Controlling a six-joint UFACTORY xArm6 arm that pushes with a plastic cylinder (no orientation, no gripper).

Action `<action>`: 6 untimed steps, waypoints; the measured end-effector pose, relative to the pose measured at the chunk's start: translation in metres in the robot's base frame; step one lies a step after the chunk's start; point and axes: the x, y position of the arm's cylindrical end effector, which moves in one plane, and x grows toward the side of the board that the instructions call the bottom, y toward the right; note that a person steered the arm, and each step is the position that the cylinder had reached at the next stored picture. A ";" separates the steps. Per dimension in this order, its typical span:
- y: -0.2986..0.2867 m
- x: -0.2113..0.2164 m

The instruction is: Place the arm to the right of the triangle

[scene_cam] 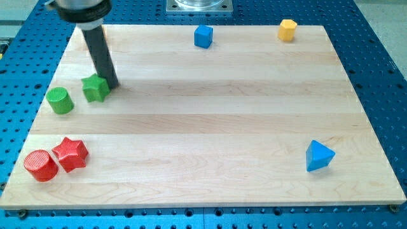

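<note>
The blue triangle [318, 156] lies near the view's bottom right on the wooden board [210, 127]. My tip [112, 85] is far from it, at the view's upper left, touching or just beside the right side of the green star [95, 88]. The dark rod rises from there toward the view's top left.
A green cylinder [60, 100] sits left of the green star. A red star [70, 154] and a red cylinder [41, 165] lie at the bottom left. A blue cube [203, 36] and a yellow hexagonal block [287, 30] sit along the top edge.
</note>
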 end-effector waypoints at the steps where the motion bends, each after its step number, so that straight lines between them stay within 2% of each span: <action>1: -0.030 0.014; 2: 0.029 0.027; 4: 0.286 0.093; 5: 0.428 0.094; 6: 0.455 0.184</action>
